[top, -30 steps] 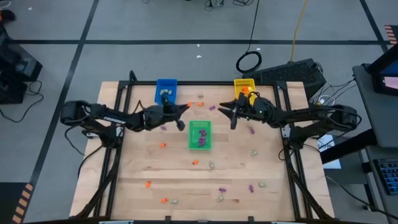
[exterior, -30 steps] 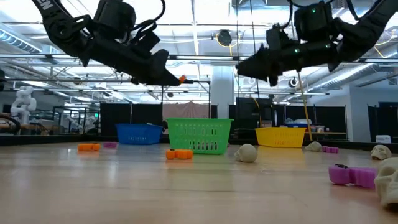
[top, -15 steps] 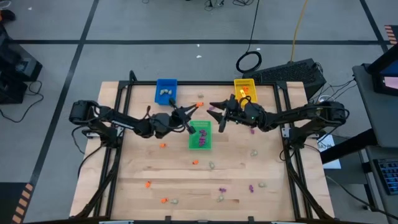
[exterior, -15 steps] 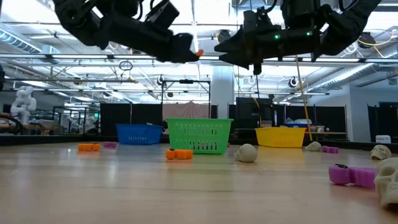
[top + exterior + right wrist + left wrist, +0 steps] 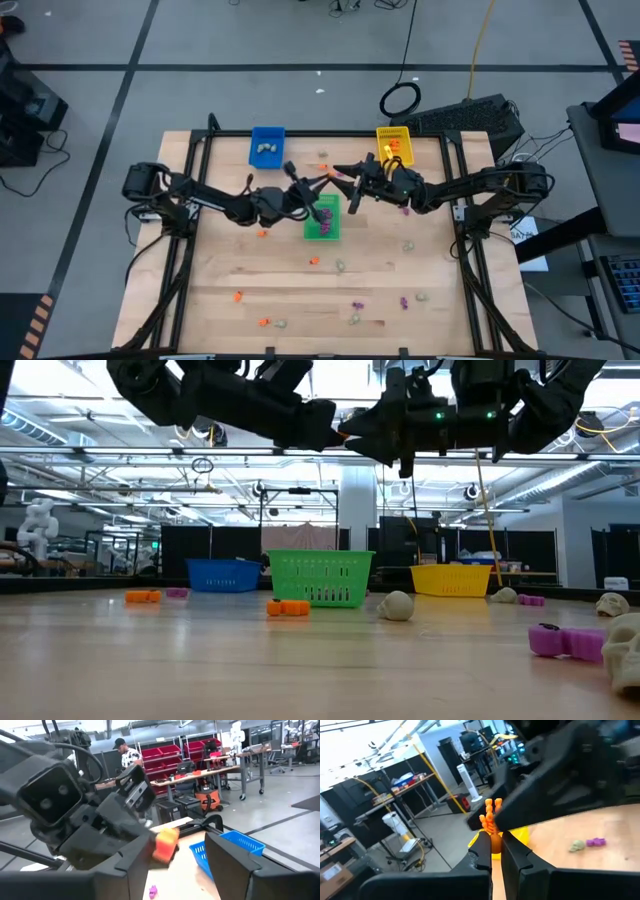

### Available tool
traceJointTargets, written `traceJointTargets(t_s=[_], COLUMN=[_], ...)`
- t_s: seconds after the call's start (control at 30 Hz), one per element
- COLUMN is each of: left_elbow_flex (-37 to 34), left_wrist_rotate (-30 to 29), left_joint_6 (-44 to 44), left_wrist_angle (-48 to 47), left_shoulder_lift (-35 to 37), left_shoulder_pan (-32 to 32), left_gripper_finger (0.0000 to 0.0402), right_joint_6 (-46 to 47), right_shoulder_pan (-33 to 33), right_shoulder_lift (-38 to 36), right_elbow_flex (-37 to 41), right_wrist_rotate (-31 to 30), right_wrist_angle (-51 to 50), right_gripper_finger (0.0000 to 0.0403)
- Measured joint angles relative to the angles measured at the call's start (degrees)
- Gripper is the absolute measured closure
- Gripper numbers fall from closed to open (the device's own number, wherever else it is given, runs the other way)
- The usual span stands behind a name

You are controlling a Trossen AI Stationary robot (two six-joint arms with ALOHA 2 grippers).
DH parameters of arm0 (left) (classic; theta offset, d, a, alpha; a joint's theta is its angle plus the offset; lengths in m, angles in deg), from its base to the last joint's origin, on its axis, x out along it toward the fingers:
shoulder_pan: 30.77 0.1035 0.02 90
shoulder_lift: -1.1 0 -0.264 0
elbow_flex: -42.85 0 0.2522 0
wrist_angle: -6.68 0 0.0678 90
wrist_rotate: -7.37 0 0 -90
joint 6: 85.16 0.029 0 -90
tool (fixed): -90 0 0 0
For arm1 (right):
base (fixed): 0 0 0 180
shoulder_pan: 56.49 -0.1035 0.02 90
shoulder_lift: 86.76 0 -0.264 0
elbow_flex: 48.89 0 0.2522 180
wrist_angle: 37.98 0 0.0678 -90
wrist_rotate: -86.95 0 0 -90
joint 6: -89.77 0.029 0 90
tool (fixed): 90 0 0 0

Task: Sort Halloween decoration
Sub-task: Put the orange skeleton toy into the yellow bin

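Note:
My left gripper is shut on an orange trinket of the Halloween decoration, high above the far edge of the green tray. My right gripper faces it from the table's right, open. Its two fingers stand on either side of the orange trinket. I cannot tell whether they touch it. Other orange, purple and pale grey trinkets lie scattered on the table's near half. Some lie in the blue tray, the green tray and the yellow tray. My left gripper pinches the orange trinket's lower end between its two fingertips. The fingers come level from the table's left. The rest of the trinket sticks out past the fingertips, lifted well clear of the table and trays.
The three trays stand in the table's far half, the green one in the middle and nearest. Loose trinkets lie near the front, such as an orange one, a grey skull and a purple piece. A person shows in the room behind.
My left gripper has gone up and toward the table's right edge with the orange trinket, rolling as it went. My right gripper has gone toward the table's left edge. The two now meet tip to tip above the green tray's far edge.

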Motion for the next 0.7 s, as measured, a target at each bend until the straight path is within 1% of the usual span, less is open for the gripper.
traceJointTargets(t_s=[0.07, 0.17, 0.4, 0.47, 0.53, 0.6, 0.7], left_elbow_flex=[0.5, 0.7, 0.7, 0.7, 0.7, 0.7, 0.7], left_wrist_rotate=[0.1, 0.2, 1.8, 2.0, 2.4, 2.9, 2.8], left_joint_6=[-0.1, -0.1, -0.6, -0.6, -0.6, -0.8, -3.7], left_wrist_angle=[-0.4, -0.4, -1.6, -1.7, -2.1, -3.1, -5.9], left_shoulder_lift=[0.0, 0.0, 0.0, 0.0, 0.0, 0.1, 0.1], left_shoulder_pan=[-0.2, -0.2, -0.1, 0.0, -0.1, -0.2, -0.2], left_gripper_finger=[0.0395, 0.0395, 0.0392, 0.0381, 0.0363, 0.0341, 0.0304], right_joint_6=[0.0, -0.1, -3.5, -4.3, -4.4, -4.5, -4.5], right_shoulder_pan=[0.0, -0.4, -1.6, -1.8, -1.9, -1.9, -1.9], right_shoulder_lift=[0.0, 0.0, 0.0, 0.0, 0.0, 0.0, 0.0], right_elbow_flex=[0.0, 0.0, 0.0, 0.0, 0.0, 0.0, 0.0], right_wrist_rotate=[0.1, 0.1, -0.2, -0.4, -0.3, -0.2, -0.2], right_wrist_angle=[0.2, 0.6, 1.1, 1.1, 1.1, 1.1, 1.0], right_gripper_finger=[0.0240, 0.0272, 0.0385, 0.0391, 0.0384, 0.0383, 0.0390])
